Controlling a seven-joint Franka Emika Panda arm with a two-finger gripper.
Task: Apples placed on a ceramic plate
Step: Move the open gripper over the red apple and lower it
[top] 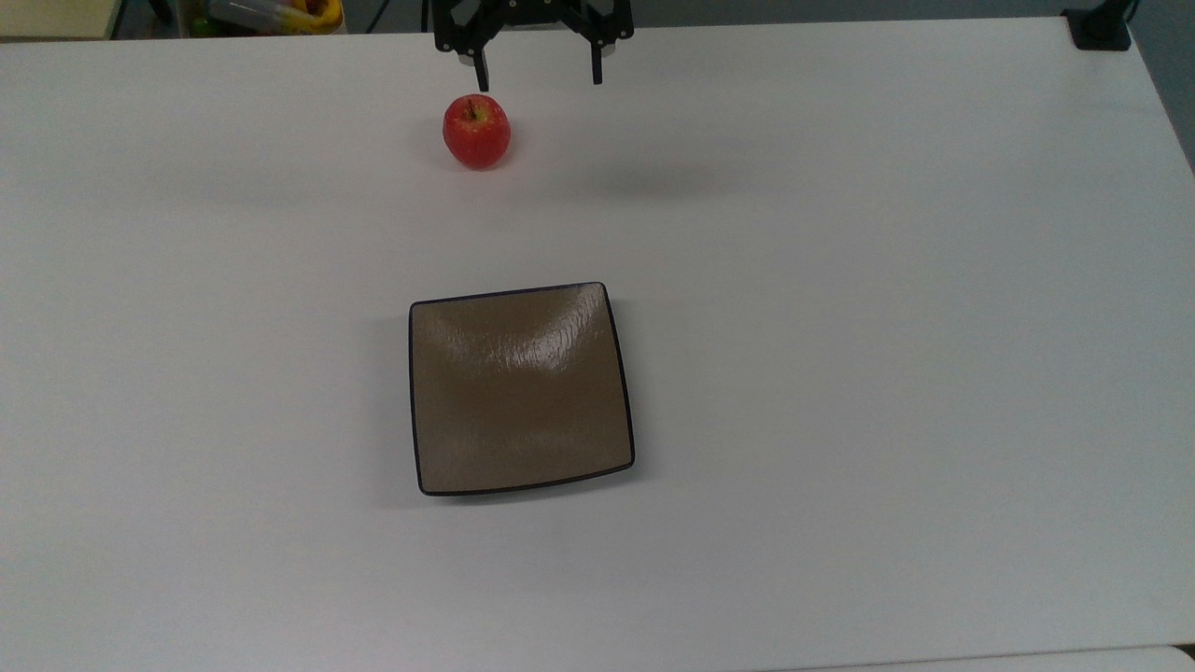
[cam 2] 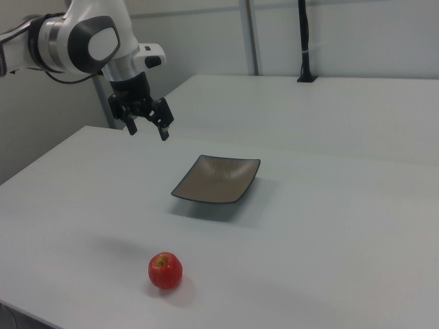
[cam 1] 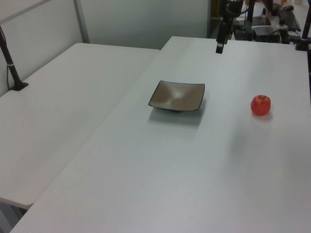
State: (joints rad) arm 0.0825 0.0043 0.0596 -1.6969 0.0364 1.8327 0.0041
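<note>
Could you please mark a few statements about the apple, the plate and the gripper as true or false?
1. The apple lies on the ceramic plate. False: it sits on the white table, apart from the plate.
2. The gripper is open and holds nothing. True.
3. The plate is round. False: it is square with rounded corners.
4. The apple's stem points upward. True.
5. The gripper hangs above the table. True.
</note>
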